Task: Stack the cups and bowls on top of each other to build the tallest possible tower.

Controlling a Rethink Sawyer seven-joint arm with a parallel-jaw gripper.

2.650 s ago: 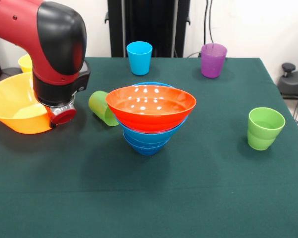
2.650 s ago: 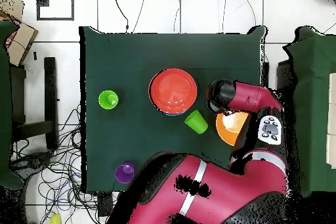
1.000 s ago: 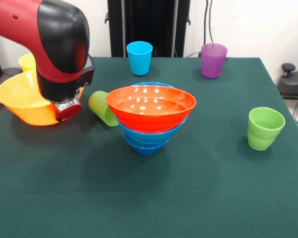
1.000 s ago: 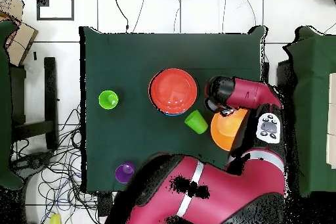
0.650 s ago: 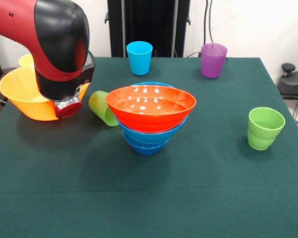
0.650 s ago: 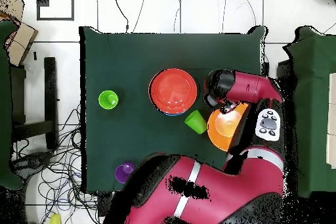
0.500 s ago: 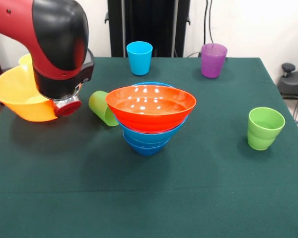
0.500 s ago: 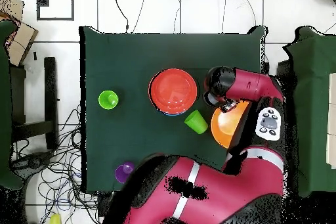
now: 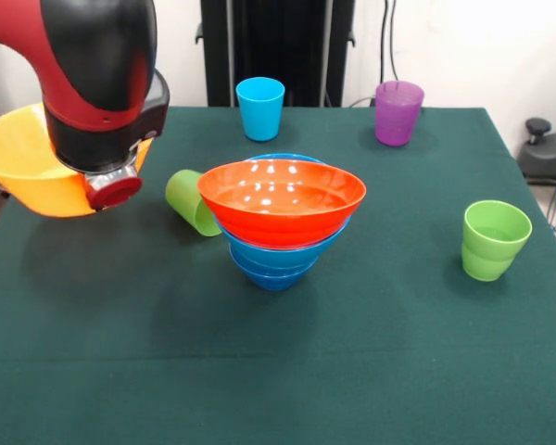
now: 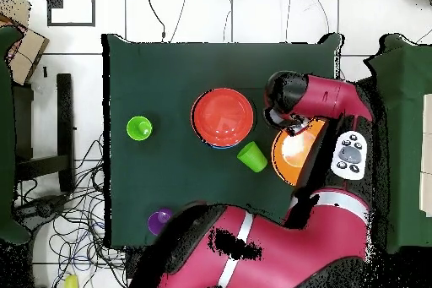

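The tower [image 9: 281, 215] stands mid-table: an orange-red bowl [image 10: 223, 116] nested on blue bowls [image 9: 274, 264]. My gripper [image 10: 292, 127] is shut on the rim of the big yellow-orange bowl [image 9: 26, 172], which hangs tilted above the table's left side in the front view; the wrist hides the fingers. Between that bowl and the tower, a green cup [image 9: 192, 201] lies on its side. Another green cup [image 9: 493, 239] stands upright at the right. A light blue cup [image 9: 260, 108] and a purple cup [image 9: 398, 112] stand at the far edge.
The green-clothed table [image 9: 352, 371] ends close to the held bowl on the left. A black stand [image 9: 276, 46] rises behind the far edge. My red arm [image 10: 253, 247] covers the table's bottom right in the overhead view.
The arm has lifted the yellow-orange bowl off the table and raised it steadily. Tower and cups have not moved.
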